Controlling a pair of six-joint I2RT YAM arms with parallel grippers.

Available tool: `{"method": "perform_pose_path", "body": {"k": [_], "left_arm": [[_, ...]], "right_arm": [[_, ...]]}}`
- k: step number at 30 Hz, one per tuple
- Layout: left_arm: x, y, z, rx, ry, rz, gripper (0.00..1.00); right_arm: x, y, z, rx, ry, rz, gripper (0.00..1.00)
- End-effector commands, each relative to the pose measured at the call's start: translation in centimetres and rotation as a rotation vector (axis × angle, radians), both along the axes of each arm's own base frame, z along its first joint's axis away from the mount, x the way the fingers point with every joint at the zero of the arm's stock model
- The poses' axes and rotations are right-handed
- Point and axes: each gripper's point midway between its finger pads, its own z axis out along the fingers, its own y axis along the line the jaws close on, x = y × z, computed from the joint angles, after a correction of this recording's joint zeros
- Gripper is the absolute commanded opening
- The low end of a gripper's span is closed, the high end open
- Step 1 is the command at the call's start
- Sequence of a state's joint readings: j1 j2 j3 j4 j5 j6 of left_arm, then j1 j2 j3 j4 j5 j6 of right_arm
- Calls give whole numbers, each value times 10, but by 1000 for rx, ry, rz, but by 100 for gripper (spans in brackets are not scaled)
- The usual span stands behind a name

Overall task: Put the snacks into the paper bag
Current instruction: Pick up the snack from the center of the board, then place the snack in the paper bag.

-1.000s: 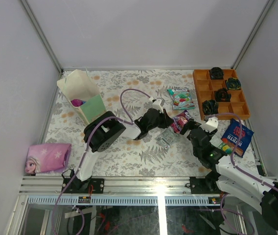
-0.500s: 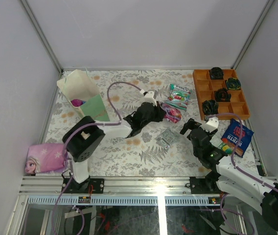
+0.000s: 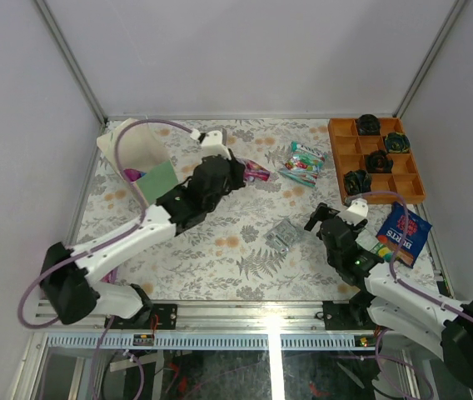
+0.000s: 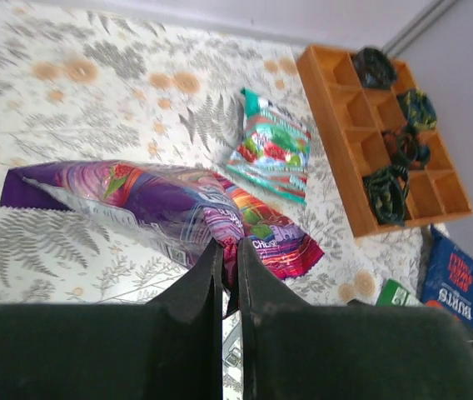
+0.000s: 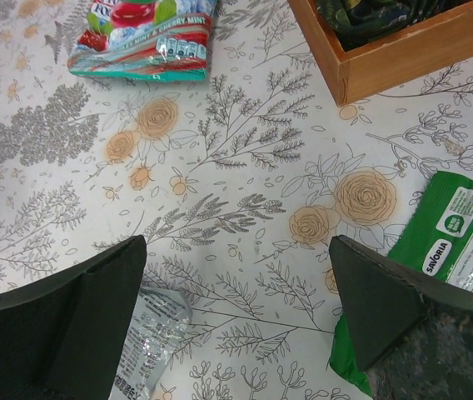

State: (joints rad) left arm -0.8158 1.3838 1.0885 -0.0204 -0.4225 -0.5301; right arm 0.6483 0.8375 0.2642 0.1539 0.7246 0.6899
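My left gripper [image 3: 238, 171] [image 4: 229, 250] is shut on a purple-magenta snack packet [image 3: 255, 172] [image 4: 161, 204], which hangs above the table just right of the paper bag [image 3: 141, 148]. The cream bag stands upright with mint-green sides, and something magenta [image 3: 131, 175] lies inside it. A green-red sweets bag [image 3: 303, 162] [image 4: 271, 154] [image 5: 145, 37] lies near the middle back. A silver wrapper [image 3: 282, 237] [image 5: 149, 333] lies by my right gripper [image 3: 324, 219] [image 5: 236, 283], which is open low over the cloth with nothing between its fingers. A blue BURTS crisp bag [image 3: 404, 232] [image 4: 450, 279] and a green packet [image 3: 381, 248] [image 5: 457, 242] lie at the right.
An orange compartment tray [image 3: 336, 154] [image 4: 336, 125] [image 5: 403, 46] with dark round objects stands at the back right. Grey walls close in the floral-clothed table on three sides. The left arm's elbow [image 3: 63, 282] sits at the front left corner.
The left arm has swung left and back, carrying the purple-magenta packet from the table's middle to beside the paper bag. The right arm has barely moved.
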Motion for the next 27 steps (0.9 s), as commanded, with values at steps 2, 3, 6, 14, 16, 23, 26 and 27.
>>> {"method": "perform_pose_path", "body": {"k": [2, 3, 6, 14, 16, 23, 26, 27], "left_arm": [[-16, 53, 81, 20, -75, 115, 0], [-21, 58, 90, 23, -80, 112, 0], [-36, 71, 118, 29, -103, 89, 0], [-67, 124, 163, 112, -124, 147, 0], [-74, 145, 173, 96, -136, 214, 0], [-91, 193, 179, 128, -152, 360, 0], [-96, 206, 183, 121, -174, 402, 0], [-97, 208, 185, 115, -187, 405, 0]], "right_arm": [[11, 10, 17, 40, -42, -2, 99], [11, 10, 16, 39, -40, 0, 99], [11, 11, 15, 39, -37, 2, 99], [11, 12, 15, 43, -38, 7, 99], [11, 12, 15, 43, -37, 8, 99], [11, 13, 13, 39, -29, 11, 99], [11, 13, 13, 38, -28, 11, 99], [11, 13, 13, 38, -29, 11, 99]]}}
